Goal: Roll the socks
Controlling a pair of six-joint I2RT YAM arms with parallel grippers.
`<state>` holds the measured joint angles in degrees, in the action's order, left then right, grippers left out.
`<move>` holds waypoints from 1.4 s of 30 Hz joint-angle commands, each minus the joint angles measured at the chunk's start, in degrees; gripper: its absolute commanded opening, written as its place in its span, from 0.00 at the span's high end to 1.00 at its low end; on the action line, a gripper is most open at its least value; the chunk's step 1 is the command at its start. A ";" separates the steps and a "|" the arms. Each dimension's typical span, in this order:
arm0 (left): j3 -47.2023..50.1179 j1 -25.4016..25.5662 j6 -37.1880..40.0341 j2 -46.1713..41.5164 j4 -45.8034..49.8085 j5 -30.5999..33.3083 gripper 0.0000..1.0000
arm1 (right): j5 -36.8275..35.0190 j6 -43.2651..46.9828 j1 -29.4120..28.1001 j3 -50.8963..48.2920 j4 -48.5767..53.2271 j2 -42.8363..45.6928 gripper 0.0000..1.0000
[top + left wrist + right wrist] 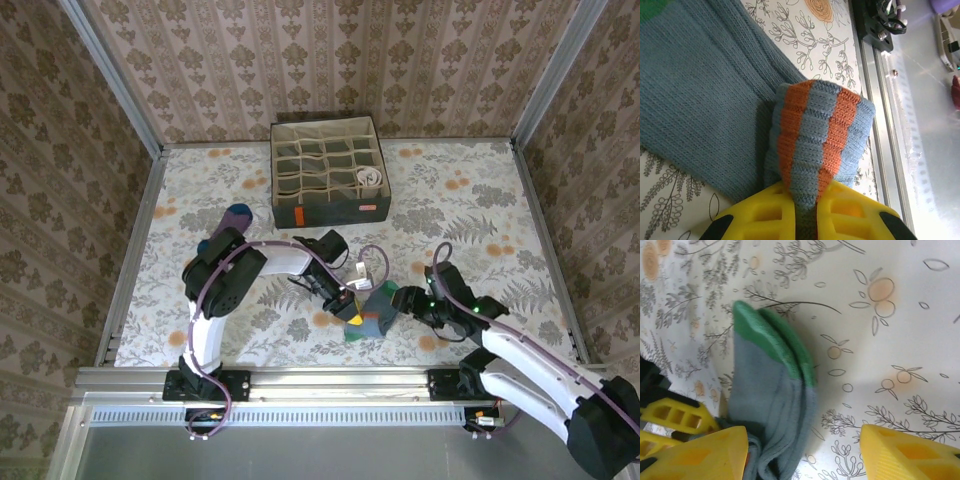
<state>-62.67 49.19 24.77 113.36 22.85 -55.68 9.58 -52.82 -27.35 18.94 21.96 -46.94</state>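
A grey-blue pair of socks [374,314] with green toes lies folded on the flowered table near the front middle. My left gripper [348,308] is shut on its orange-and-blue striped cuff [820,130]; in the left wrist view, the cuff bunches up between the yellow fingers [765,215] of the gripper [807,217]. My right gripper [802,455] stands open astride the socks' grey-blue body [767,395], green toes [775,340] pointing away. Its left finger [695,455] lies against the fabric and its right finger [910,455] stands apart over bare table.
A grey fabric box [330,212] with many compartments stands at the back middle, with a white rolled sock [372,178] in one cell. A purple sock [238,214] lies behind the left arm. The metal rail [890,150] of the table's front edge runs close beside the cuff.
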 commanded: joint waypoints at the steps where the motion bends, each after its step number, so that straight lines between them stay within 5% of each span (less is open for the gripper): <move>1: 1.95 0.59 0.69 -1.84 0.97 8.22 1.00 | 0.35 -2.71 0.46 -1.34 -6.46 -3.75 0.37; 7: 2.40 2.70 2.57 -4.53 0.71 12.22 1.00 | 5.00 -1.05 0.64 1.90 -20.22 -19.97 0.43; 12: 2.69 4.11 4.88 -6.01 1.44 14.45 1.00 | 9.56 3.75 0.69 7.25 -26.38 -32.34 0.81; 15: 1.84 5.16 5.97 -7.17 3.59 16.47 1.00 | 12.96 6.34 0.72 11.21 -28.87 -38.90 0.90; 29: 0.45 5.03 6.72 -8.13 2.48 21.97 1.00 | 18.52 12.70 2.42 29.02 -26.75 -51.58 1.00; 42: -1.82 2.62 4.52 -3.28 7.23 15.47 1.00 | 23.55 18.91 5.35 34.44 -24.44 -58.46 1.00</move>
<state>-63.53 52.73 29.61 107.33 26.33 -39.66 30.76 -36.23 -22.33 53.65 -1.98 -104.40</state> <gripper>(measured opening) 0.109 0.050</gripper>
